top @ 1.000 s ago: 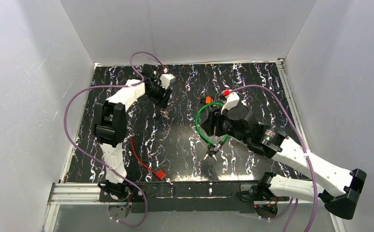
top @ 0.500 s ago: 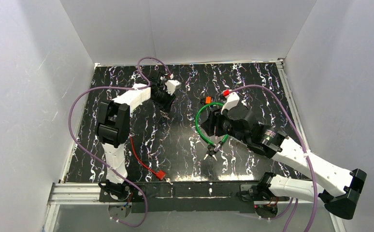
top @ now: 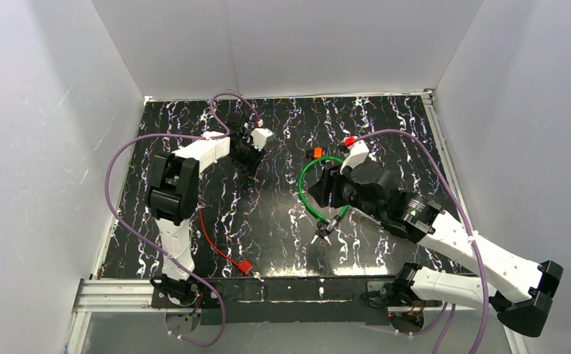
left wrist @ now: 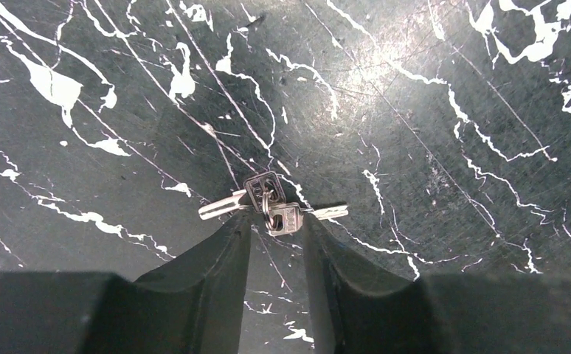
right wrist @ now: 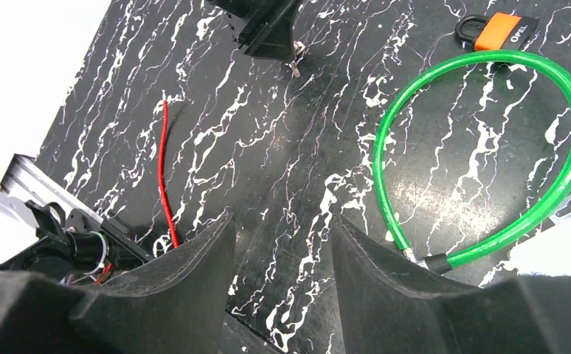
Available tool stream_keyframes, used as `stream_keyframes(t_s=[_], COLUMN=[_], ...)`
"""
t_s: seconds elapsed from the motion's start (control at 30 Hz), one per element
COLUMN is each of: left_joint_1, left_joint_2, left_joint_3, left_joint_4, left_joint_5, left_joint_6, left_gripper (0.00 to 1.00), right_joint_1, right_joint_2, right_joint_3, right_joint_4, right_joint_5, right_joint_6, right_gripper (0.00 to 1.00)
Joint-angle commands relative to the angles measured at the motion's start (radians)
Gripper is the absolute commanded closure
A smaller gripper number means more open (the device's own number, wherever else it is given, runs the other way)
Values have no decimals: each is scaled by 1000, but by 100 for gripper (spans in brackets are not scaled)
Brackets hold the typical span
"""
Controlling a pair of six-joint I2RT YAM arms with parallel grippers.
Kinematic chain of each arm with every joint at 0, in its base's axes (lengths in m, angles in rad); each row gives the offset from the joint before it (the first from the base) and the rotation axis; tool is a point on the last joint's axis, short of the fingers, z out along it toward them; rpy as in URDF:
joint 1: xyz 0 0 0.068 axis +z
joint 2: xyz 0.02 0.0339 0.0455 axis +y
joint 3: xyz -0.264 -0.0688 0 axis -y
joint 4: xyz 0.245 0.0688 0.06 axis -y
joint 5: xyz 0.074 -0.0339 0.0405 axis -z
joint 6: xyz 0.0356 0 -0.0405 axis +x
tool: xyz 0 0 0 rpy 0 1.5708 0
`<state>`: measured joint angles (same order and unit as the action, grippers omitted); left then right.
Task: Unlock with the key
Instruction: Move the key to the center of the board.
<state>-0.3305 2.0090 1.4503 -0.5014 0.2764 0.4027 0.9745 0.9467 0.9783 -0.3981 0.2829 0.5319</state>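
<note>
Black marble table (top: 400, 118) holds keys (left wrist: 262, 189). L gripper (left wrist: 276, 217) jaws part open, either side of keys. R gripper (right wrist: 281, 221) jaws apart, empty

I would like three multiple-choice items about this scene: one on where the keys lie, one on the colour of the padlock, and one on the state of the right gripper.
1. Where do the keys lie?
A. On the table, right at the fingertips of the left gripper.
B. Inside the right gripper.
C. On top of the padlock.

2. What colour is the body of the padlock?
A. Blue.
B. Orange.
C. Yellow.

3. In what state is the right gripper?
A. Shut on the keys.
B. Open, holding nothing.
C. Shut on the padlock.

Key:
1 A: the left wrist view shows them flat on the table at the two fingertips.
2 B: its body is plainly orange in the right wrist view.
3 B: only bare table shows between its fingers, which stand apart.
</note>
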Motion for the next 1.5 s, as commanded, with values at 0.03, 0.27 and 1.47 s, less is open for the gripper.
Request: stream_keyframes(t_s=[0.03,0.27,1.47], left_joint_1=[-6,-45,31], left_joint_2=[-16,-23,-532], left_joint_3=[-16,-62,65], left_joint_4=[0,30,-432], left_joint_5=[32,72,487], left_joint_6=[-20,-49,-171], left_gripper=[78,82,11], right_joint_1=[-7,-7,-11], right_joint_2=[-22,-23,321], right_joint_3=[7,1,-5], right_joint_4=[22,22,146], right_joint_5=[18,12,-163], right_joint_6=[14,24,-37], right_gripper=[45,52,40])
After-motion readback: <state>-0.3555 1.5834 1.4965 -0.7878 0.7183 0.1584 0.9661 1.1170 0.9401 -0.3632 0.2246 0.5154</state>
